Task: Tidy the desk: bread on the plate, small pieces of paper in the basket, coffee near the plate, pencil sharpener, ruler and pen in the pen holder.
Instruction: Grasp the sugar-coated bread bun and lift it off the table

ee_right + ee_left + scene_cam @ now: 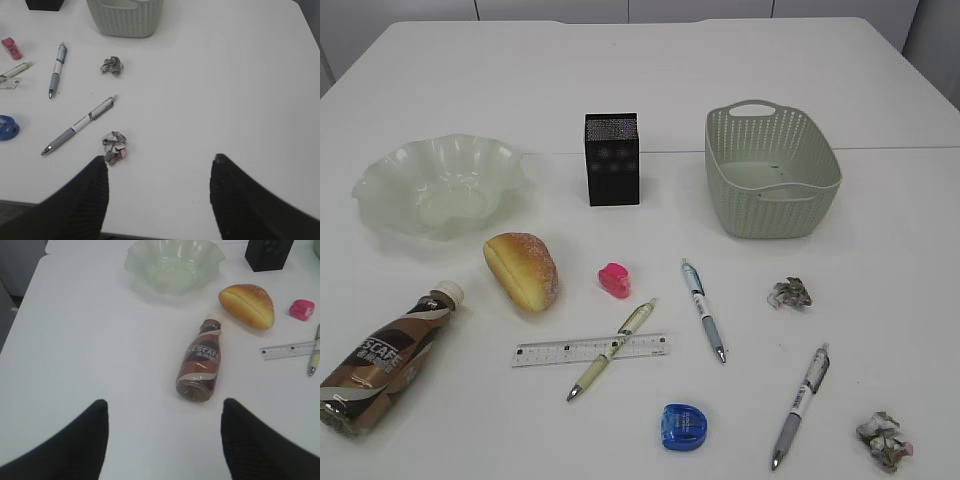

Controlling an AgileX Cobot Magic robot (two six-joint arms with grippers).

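Left gripper (162,440): fingers spread wide, empty, above the desk's left part, near the bottle's base.
Right gripper (157,200): fingers spread, empty, above the front right part.
Large white desk (880,110): carries everything.
Brown plastic coffee bottle (382,358): lying at the front left edge.
Golden-brown oval bun (521,269): between bottle and wavy pale green glass plate (380,190).
Crumpled paper balls (790,293) (885,440): on the desk's right side, in front of the sage-green perforated basket (770,212).
Clear plastic ruler (550,352): front centre, under a cream pen (612,349).
Black mesh pen holder (611,159): between plate and basket.
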